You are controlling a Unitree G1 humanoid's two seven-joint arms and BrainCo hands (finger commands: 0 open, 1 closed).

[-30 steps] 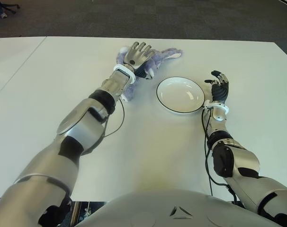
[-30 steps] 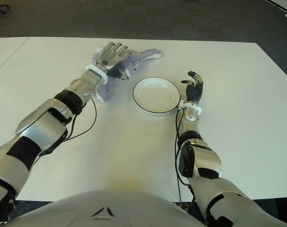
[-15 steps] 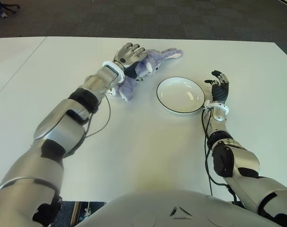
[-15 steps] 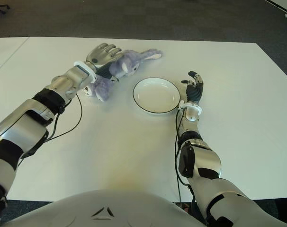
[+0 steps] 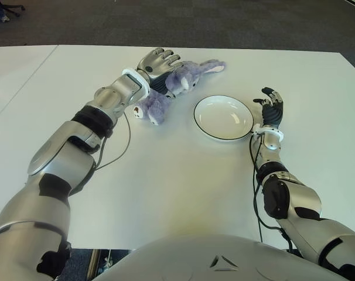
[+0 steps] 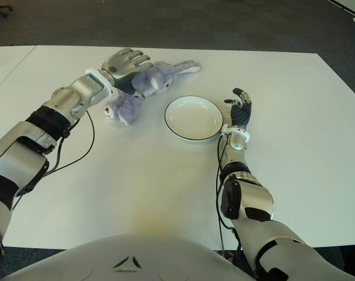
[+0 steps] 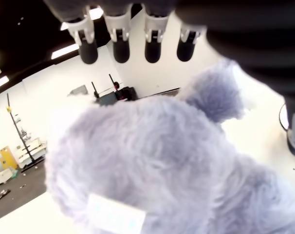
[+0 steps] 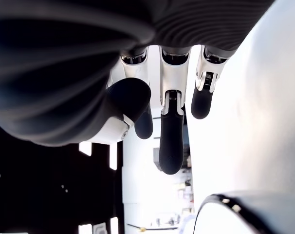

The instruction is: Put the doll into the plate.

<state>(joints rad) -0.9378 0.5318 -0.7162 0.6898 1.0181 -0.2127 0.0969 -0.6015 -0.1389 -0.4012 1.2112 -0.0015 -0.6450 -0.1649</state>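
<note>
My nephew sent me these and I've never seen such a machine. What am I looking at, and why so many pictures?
It is a humanoid robot seen from its own cameras. Two pictures come from the eyes in its head, looking down at a white table. The other two come from cameras on its wrists, very close to the hands.

On the table lie a purple plush doll and an empty white plate with a dark rim. The left hand reaches over the doll; its wrist view shows fur under straight fingers, so it has not closed on it. The right hand shows just right of the plate, open, holding nothing.
</note>
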